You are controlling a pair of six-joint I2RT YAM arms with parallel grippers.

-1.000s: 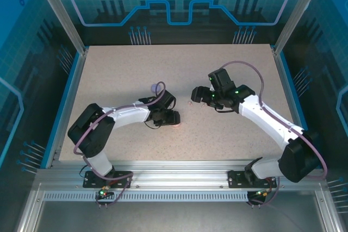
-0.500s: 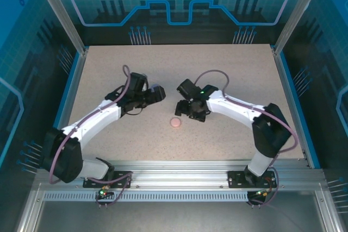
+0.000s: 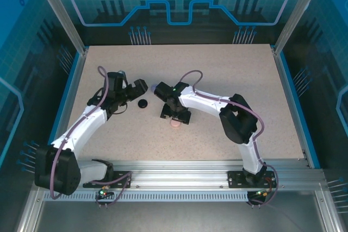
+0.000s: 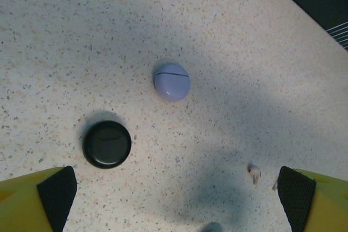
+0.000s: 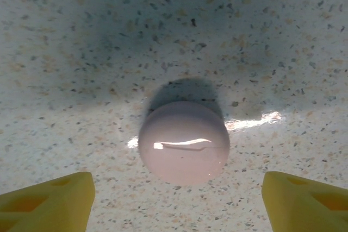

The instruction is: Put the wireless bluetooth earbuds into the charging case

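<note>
approach stage, as judged: all three cases lie shut and neither gripper holds an earbud.

top external view: left gripper (image 3: 139, 87), upper left of centre, has its jaws spread and empty, near the black case (image 3: 142, 104) and the lilac case (image 3: 154, 87). right gripper (image 3: 175, 116), at centre, hangs over the pink case (image 3: 175, 124). the earbuds are too small to tell apart from the speckled table (image 3: 234, 69) at this range.

left wrist view: this view resolves what the overhead one cannot, a pale earbud (image 4: 254, 173) lying loose on the table at lower right, just beside the right-hand fingertip (image 4: 296, 196). the lilac case sits at upper centre with its lid seam showing, and the black case at lower left. nothing lies between the jaws.

right wrist view: the pink case (image 5: 184, 141) lies at centre, lid down, between the wide-set yellow fingers (image 5: 49, 205) and clear of both. this view adds the gap on either side.

next move, as judged: close on the pink case to steady or open it, then pick up the loose earbud by its small stem with a fine, centred pinch.
</note>
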